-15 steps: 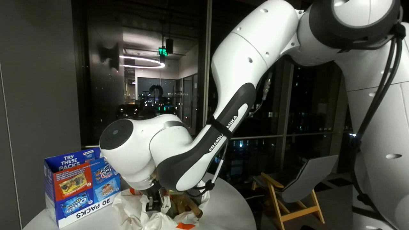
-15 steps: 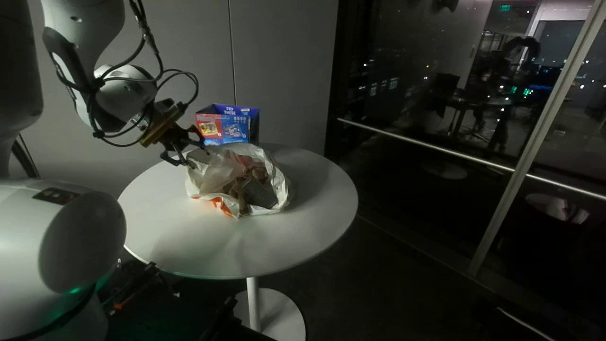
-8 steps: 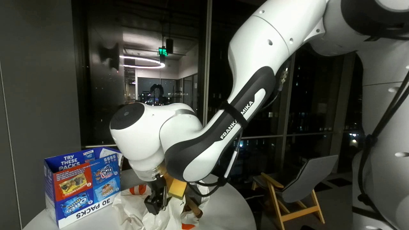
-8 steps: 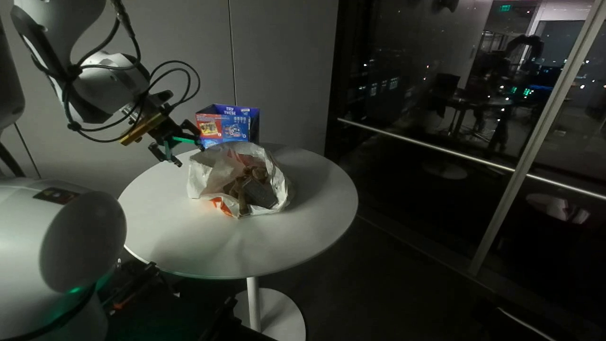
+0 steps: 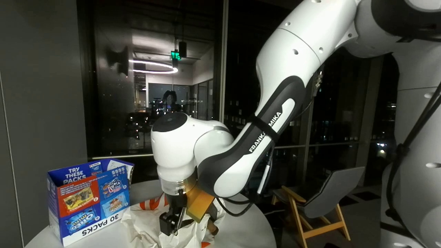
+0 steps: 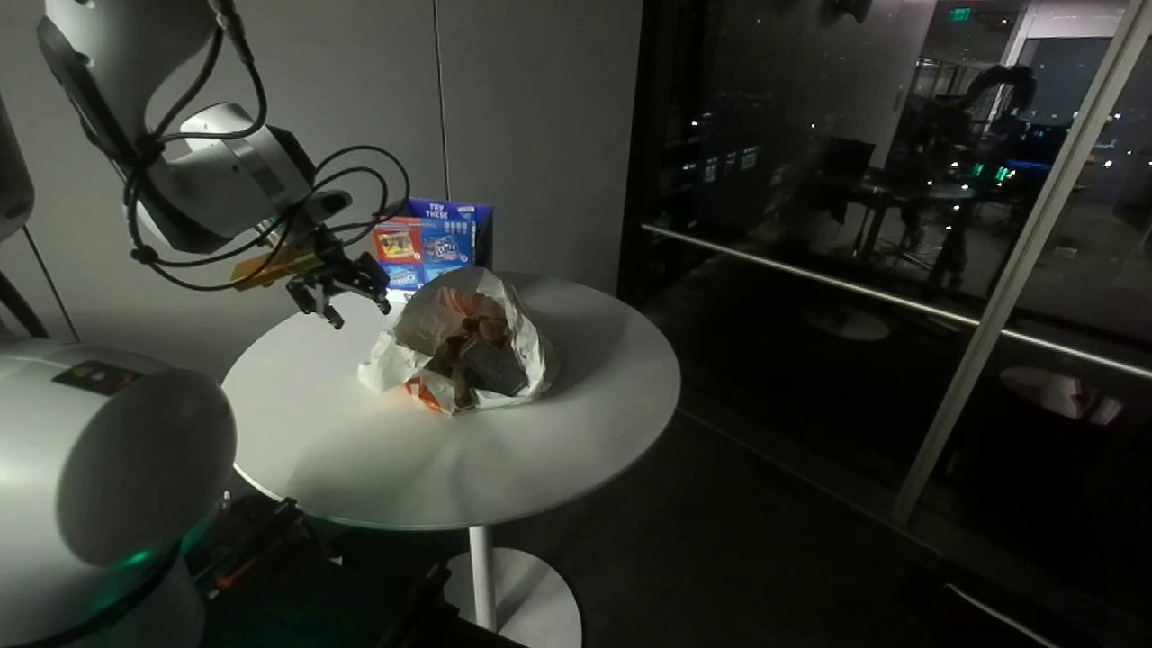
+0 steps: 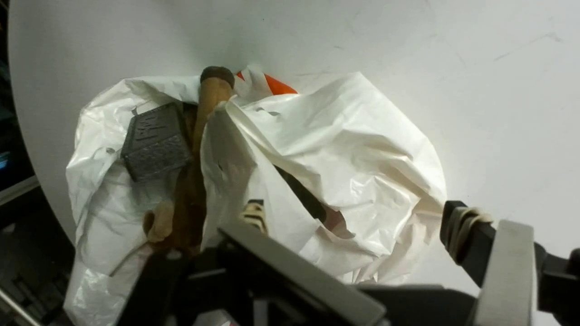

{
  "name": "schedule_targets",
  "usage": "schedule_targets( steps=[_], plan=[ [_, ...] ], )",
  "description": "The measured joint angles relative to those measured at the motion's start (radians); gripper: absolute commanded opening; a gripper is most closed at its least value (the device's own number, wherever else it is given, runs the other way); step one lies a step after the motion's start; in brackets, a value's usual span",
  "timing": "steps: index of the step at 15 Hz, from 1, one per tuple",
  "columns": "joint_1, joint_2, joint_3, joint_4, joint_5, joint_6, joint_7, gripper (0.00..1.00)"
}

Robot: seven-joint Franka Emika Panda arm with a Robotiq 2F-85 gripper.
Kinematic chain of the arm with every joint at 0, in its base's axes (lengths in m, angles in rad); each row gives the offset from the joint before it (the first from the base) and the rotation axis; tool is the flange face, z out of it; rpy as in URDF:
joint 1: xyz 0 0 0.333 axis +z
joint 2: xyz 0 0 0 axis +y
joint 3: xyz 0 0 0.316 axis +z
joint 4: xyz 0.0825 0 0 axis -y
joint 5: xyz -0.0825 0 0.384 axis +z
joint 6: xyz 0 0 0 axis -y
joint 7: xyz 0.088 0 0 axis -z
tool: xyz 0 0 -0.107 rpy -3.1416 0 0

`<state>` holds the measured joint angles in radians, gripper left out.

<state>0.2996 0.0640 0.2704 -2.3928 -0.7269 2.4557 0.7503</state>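
White and round, the tabletop (image 6: 576, 459) is shown in both exterior views. On it is laid a crumpled plastic bag (image 7: 335, 136), white with orange print, its mouth spread open. Near the bag a blue-and-red snack carton (image 5: 89, 203), lettered "30 PACKS", is stood upright. Inside the bag a brown rod (image 7: 210, 99) and a dark grey block (image 7: 156, 145) are seen side by side, the rod's long axis pointed almost up and down the wrist view; whether the two are joined cannot be told. By the fingers (image 7: 478, 253), which are parted widely and wrapped in tan bands (image 7: 464, 228), nothing is gripped. The bag is placed just beside them: in the wrist view a loose fold is framed between the tips, one tip seen over the plastic and the other just past its edge, over the tabletop. Rod and block are found outside that gap, toward the view's left. Whether the plastic is touched cannot be made out.
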Motion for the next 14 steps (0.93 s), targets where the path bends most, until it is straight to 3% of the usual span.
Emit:
schedule_targets(
  steps=[4,6,14],
  plan=[
    [0.0,0.007,0.0,-0.001,0.011,-0.005,-0.001,1.0],
    [0.0,0.007,0.0,-0.006,0.065,-0.062,-0.009,1.0],
    [-0.002,-0.046,-0.002,-0.036,0.152,-0.536,0.04,1.0]
  ],
)
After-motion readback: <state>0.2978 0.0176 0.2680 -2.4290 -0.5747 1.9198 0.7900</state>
